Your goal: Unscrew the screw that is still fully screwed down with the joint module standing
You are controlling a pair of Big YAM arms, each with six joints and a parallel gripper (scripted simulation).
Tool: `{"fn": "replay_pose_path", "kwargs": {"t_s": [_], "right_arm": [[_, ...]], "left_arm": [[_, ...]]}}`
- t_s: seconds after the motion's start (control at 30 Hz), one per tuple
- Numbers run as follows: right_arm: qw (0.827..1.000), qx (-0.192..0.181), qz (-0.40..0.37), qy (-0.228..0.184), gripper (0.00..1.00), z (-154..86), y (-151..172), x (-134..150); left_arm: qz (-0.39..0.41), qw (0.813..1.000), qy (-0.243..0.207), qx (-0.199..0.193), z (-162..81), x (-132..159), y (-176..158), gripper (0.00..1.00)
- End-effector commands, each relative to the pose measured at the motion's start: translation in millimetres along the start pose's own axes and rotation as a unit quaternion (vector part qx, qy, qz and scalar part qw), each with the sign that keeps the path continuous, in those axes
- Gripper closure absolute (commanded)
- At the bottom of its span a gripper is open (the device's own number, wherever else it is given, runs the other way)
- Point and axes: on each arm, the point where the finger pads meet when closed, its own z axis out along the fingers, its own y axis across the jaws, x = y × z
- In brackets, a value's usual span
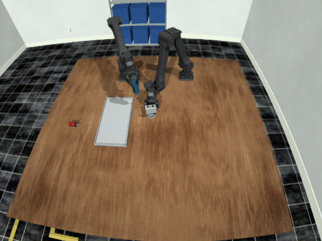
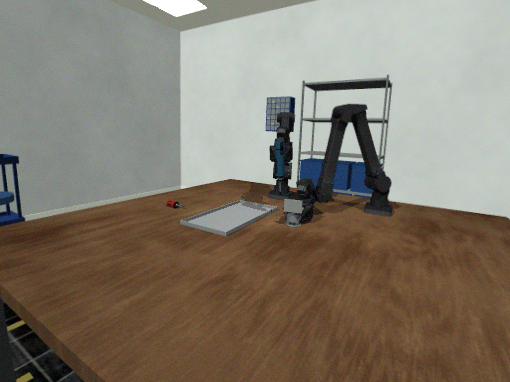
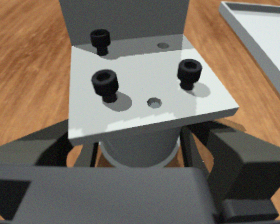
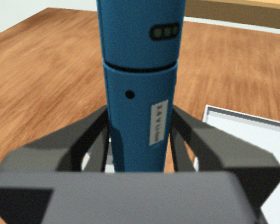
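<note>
The joint module [image 1: 153,113] [image 2: 295,213] [image 3: 140,147] stands upright on the table, with a grey bracket [image 3: 145,75] on top. Three black socket screws [image 3: 105,82] [image 3: 189,71] [image 3: 100,39] stand in the bracket, and two holes [image 3: 155,102] are empty. I cannot tell which screw sits lowest. My left gripper [image 1: 151,105] [image 3: 139,111] is shut on the module's round body. My right gripper [image 1: 132,77] [image 4: 139,112] is shut on the blue electric screwdriver [image 1: 135,86] [image 2: 279,159] [image 4: 140,100]. It holds the tool bit-down in the air, a little behind and to the left of the module, clear of the screws.
A flat grey tray [image 1: 110,144] [image 2: 215,230] [image 3: 250,22] lies just left of the module. A small red screwdriver [image 1: 73,123] [image 2: 172,204] lies further left on the table. A shelf with blue bins [image 1: 139,13] [image 2: 312,171] stands behind the arm bases.
</note>
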Motion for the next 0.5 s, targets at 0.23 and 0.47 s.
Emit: {"fn": "replay_pose_path", "kwargs": {"t_s": [0.23, 0.47], "right_arm": [[0.998, 0.042, 0.037, -0.012, 0.58, 25, -35, -67], [0.998, 0.05, 0.045, -0.013, 0.58, 30, -43, -72]], "left_arm": [[-0.006, 1.0, -0.009, 0.003, 2, -8, -5, 0.41], [-0.006, 1.0, -0.009, 0.003, 2, -8, -5, 0.41]]}}
